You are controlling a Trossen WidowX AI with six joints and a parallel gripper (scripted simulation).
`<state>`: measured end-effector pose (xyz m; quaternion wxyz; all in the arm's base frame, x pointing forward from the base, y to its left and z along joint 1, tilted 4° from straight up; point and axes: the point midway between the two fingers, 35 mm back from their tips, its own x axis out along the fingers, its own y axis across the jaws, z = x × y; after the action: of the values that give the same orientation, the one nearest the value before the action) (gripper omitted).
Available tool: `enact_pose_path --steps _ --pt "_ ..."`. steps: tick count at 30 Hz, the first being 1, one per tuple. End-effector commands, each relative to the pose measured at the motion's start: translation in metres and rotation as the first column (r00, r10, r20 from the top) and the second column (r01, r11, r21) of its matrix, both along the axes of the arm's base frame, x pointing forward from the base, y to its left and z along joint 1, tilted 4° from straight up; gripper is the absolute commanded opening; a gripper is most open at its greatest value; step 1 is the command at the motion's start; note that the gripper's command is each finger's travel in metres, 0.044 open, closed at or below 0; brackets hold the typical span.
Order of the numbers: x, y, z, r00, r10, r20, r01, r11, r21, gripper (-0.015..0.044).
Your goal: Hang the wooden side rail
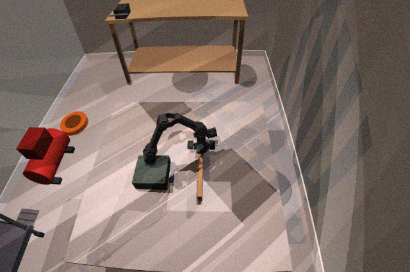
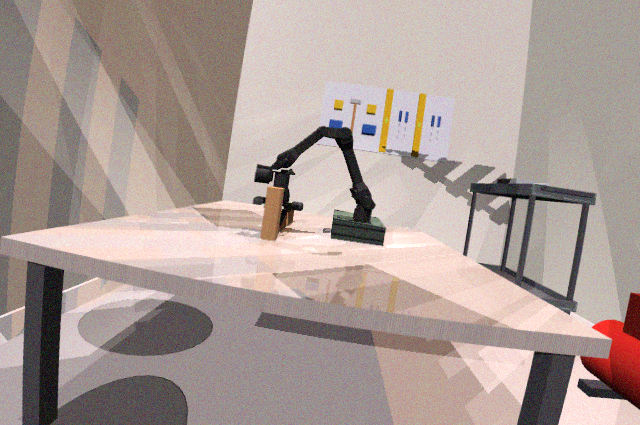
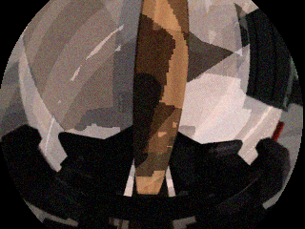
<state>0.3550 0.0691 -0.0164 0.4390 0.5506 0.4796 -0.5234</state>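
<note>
Wooden side rail (image 1: pixel 200 179) lengthwise away from clamping hand (image 1: pixel 201 150), far end on table (image 1: pixel 99 203)

Pale table (image 2: pixel 155 255) carries green arm base (image 1: pixel 145 181); rail's (image 1: pixel 200 179) far end rests on it.

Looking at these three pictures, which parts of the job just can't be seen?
- Steel hooks and slot pins: top view, gripper covers the rail's near end.
- Same joint: exterior view, headboard post stands in front.
- Finger contact: wrist view, dark gripper body and shadow blur it; the rail fills the middle.
</note>
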Motion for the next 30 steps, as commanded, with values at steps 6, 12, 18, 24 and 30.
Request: enact_pose_path --steps 6,12,18,24,30 --pt "0.000 0.000 0.000 1.000 0.000 0.000 0.000 1.000 0.000 0.0289" --pt "0.001 -0.002 0.023 1.000 0.003 0.005 -0.003 1.000 0.003 0.0440" --pt "0.000 -0.003 0.040 1.000 0.005 0.008 -0.005 1.000 0.005 0.0440" --pt "-0.002 -0.019 0.039 1.000 0.005 0.008 -0.005 1.000 0.003 0.0440" --pt "-0.004 -0.033 0.038 1.000 0.005 0.008 -0.005 1.000 0.002 0.0440"
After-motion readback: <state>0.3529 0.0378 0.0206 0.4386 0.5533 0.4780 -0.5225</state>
